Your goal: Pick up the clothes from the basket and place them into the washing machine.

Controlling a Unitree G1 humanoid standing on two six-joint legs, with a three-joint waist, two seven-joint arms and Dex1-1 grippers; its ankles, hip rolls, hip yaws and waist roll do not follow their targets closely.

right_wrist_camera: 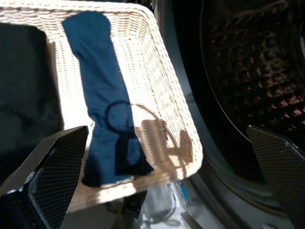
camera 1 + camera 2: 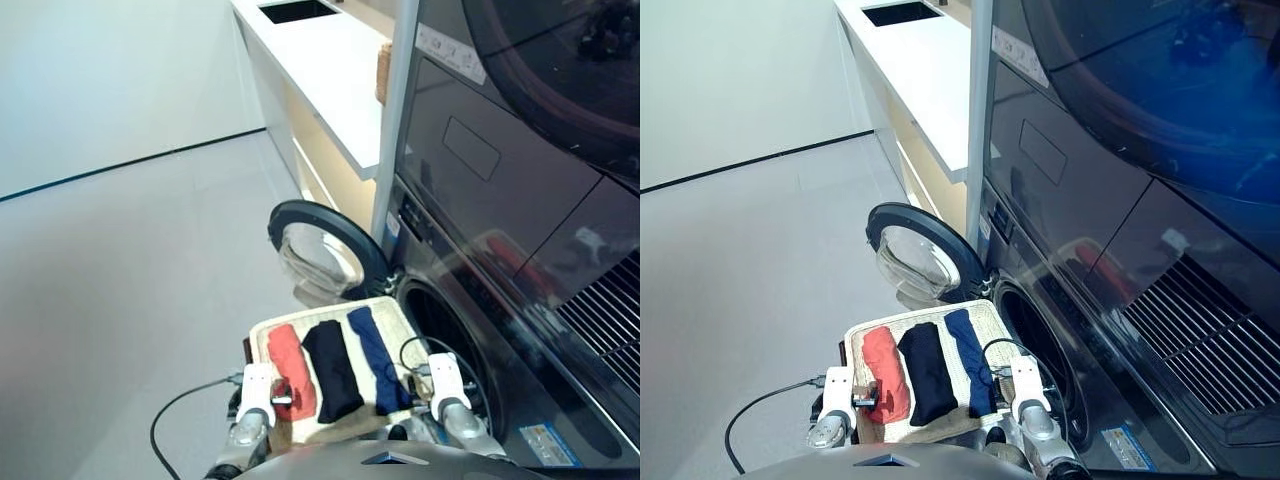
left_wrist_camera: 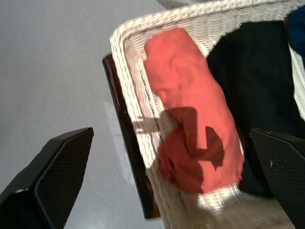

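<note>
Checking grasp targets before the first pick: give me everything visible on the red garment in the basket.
The red garment is a red-orange cloth folded into a long, slightly lumpy strip. It lies flat in the woven cream basket, along the side farthest from the washing machine, with the black garment right beside it. Shadow falls across its near end. The left claw hangs above it, fingers spread wide, not touching it. Nothing holds it.
</note>
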